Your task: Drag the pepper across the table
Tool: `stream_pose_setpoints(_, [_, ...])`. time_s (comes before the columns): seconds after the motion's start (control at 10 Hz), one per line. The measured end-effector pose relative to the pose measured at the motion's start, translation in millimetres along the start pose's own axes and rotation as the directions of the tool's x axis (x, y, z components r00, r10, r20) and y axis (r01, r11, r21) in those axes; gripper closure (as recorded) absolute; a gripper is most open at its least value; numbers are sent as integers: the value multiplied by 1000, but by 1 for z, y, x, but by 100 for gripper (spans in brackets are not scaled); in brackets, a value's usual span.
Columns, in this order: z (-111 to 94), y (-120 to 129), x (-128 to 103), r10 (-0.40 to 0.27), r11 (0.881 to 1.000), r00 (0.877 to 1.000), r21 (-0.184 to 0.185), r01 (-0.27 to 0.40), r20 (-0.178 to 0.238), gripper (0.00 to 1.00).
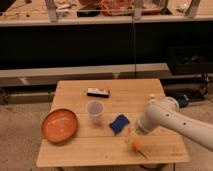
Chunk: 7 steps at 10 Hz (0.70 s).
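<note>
The pepper [136, 146] is a small slim orange piece with a thin dark stem, lying near the front right of the light wooden table [80, 150]. My gripper [132, 137] comes down from the white arm at the right and hovers above the pepper's upper end, well clear of it. The arm hides much of the gripper.
A blue sponge [118, 124] lies just left of the gripper. A clear plastic cup [95, 113] stands mid-table. A round orange bowl [59, 125] sits at the front left. A dark flat bar [98, 92] lies toward the back. The table's front edge is close below the pepper.
</note>
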Motion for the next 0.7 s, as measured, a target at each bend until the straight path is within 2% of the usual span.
stream_pose_setpoints(0.1, [3,-1,5,35,999,999,-11,-35,-35,20])
stream_pose_setpoints(0.3, [10,-1,9,70,995,996,-69,-74,-58,20])
stream_pose_setpoints(0.4, [16,-3,20,93,990,992,-98,-101,-82,20])
stream_pose_setpoints(0.6, [19,0,28,109,989,988,-91,-119,-110,20])
stream_pose_setpoints(0.7, [20,1,33,117,989,986,-72,-126,-121,20])
